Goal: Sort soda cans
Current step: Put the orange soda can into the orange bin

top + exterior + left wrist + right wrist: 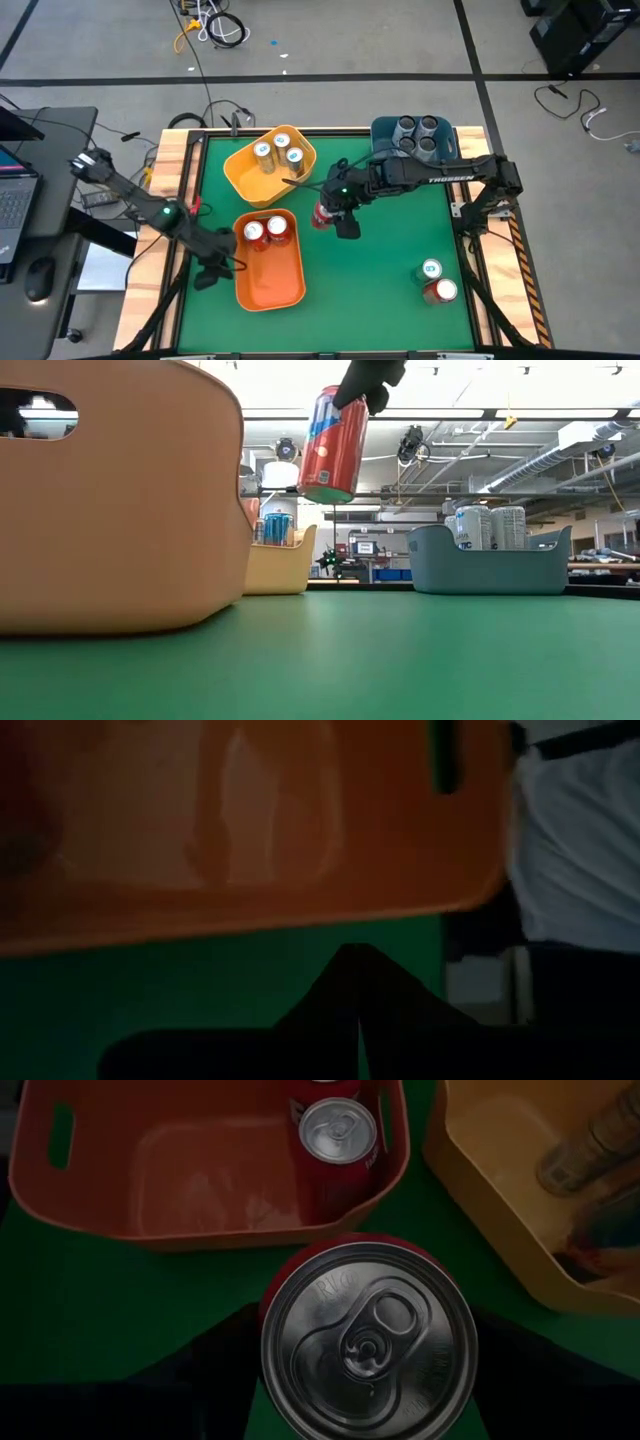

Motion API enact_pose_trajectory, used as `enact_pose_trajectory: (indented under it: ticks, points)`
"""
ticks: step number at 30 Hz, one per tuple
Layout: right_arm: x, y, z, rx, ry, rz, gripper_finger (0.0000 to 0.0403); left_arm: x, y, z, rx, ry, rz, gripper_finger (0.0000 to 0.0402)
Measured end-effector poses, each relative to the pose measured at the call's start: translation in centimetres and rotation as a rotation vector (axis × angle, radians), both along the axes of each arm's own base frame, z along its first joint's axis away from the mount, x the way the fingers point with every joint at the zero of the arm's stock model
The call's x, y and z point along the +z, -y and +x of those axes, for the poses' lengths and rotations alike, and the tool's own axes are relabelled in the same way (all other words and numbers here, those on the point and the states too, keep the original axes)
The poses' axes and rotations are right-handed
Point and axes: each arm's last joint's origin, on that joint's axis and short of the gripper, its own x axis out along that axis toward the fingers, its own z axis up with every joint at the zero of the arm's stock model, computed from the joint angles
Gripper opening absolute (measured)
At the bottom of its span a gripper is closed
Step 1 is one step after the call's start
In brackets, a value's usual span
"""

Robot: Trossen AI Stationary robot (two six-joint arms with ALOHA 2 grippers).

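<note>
The right gripper (338, 212) hangs above the middle of a green table (390, 260), its dark fingers clamped on a red soda can (332, 445) that is lifted clear of the surface and tilted slightly. From the wrist camera the can's silver top (368, 1342) fills the view between the fingers.

Just beside this gripper, toward the left arm, sits an orange bin (268, 283) with two red cans (266, 230) standing at its nearer end. On the far side of the gripper is a yellow bin (240, 170) holding three silver cans with teal-marked tops (278, 152). Further along the arm's own side, a blue bin (448, 140) holds four silver cans (418, 133).

Well away from the gripper, near the table's front right corner, two loose cans stand touching: one teal-topped (431, 269), one red (441, 291).

The left gripper (208, 272) moves above the table beside the orange bin's outer wall, fingers shut on nothing.

The table has a pale wooden border (172, 180). Around it is a grey floor with cables (215, 25) (a laptop (14, 195) sits on a side desk). The level view shows a large workshop room with ceiling lights, pipes and shelving behind.
</note>
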Motion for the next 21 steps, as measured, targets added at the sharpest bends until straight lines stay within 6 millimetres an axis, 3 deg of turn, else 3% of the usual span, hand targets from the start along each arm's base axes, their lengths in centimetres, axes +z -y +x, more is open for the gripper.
enact_pose_trajectory:
  ticks: [6, 21]
  points:
    - [0.0, 0.0, 0.0, -0.009, -0.002, 0.007, 0.0283, -2.4, 0.4, 0.5, 0.009, 0.028, -0.004, 0.0000]
    - [0.1, -0.9, 0.1, -0.027, 0.015, 0.047, 0.0283, -4.7, 0.6, 4.7, 0.044, 0.225, 0.134, 0.0000]
